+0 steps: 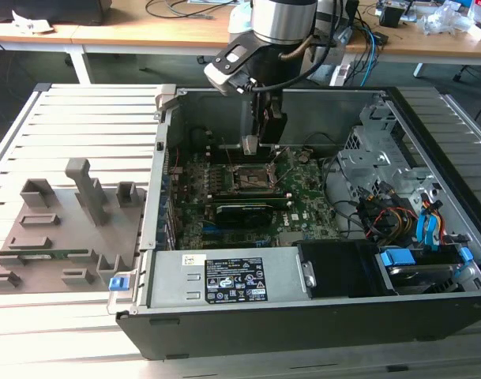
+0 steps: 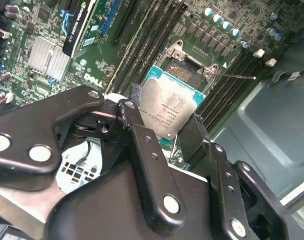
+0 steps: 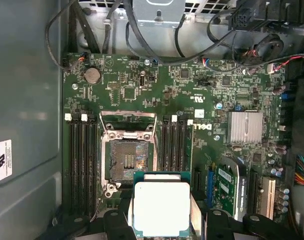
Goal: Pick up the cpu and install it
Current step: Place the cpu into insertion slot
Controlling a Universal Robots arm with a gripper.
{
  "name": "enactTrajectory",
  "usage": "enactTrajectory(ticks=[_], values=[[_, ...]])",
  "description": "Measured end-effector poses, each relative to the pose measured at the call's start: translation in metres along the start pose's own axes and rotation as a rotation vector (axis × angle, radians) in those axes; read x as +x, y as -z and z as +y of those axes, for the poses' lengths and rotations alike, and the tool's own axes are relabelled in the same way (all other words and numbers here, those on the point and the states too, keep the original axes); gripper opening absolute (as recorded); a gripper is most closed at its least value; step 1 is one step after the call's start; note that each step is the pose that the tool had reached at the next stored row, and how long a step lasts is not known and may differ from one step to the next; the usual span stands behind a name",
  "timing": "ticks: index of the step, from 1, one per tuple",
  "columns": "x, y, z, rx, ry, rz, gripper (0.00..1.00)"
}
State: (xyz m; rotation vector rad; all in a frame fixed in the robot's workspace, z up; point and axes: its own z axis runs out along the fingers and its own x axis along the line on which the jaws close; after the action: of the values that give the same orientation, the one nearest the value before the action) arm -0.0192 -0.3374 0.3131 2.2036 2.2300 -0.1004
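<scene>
Inside the case [image 1: 155, 205], we hung over the motherboard [image 3: 142, 95].
Our gripper [image 1: 251, 144] was clamped on the cpu [image 2: 170, 111], holding it flat near the socket [image 3: 127, 162] to seat squarely.

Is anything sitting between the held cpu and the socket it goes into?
Nothing visible does. The end effector grips the flat silvery square cpu close to the dark square metal-framed socket, whose contact bed lies uncovered on the green motherboard.
</scene>
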Motion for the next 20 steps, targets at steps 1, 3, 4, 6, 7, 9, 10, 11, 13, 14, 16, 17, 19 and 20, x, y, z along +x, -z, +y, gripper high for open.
enactTrajectory(ticks=[1, 3, 4, 6, 7, 9, 10, 11, 13, 14, 16, 17, 19, 20], values=[[0.0000, 0.0000, 0.0000, 0.0003, -0.004, -0.0001, 0.54], [0.0000, 0.0000, 0.0000, 0.0020, -0.038, -0.0011, 0.54], [0.0000, 0.0000, 0.0000, 0.0025, -0.049, -0.0011, 0.54], [0.0000, 0.0000, 0.0000, 0.0037, -0.074, -0.0011, 0.54], [0.0000, 0.0000, 0.0000, 0.0041, -0.082, -0.0011, 0.54], [0.0000, 0.0000, 0.0000, 0.0048, -0.096, -0.0011, 0.54], [0.0000, 0.0000, 0.0000, 0.0055, -0.109, -0.0009, 0.54], [0.0000, 0.0000, 0.0000, 0.0059, -0.119, -0.0009, 0.54], [0.0000, 0.0000, 0.0000, 0.0069, -0.138, -0.0008, 0.54], [0.0000, 0.0000, 0.0000, 0.0077, -0.156, -0.0005, 0.54], [0.0000, 0.0000, 0.0000, 0.0084, -0.168, -0.0004, 0.54], [0.0000, 0.0000, 0.0000, 0.0086, -0.172, -0.0004, 0.54], [0.0000, 0.0001, 0.0000, 0.0095, -0.190, -0.0008, 0.54], [0.0000, 0.0000, 0.0000, 0.0099, -0.198, -0.0010, 0.54]])
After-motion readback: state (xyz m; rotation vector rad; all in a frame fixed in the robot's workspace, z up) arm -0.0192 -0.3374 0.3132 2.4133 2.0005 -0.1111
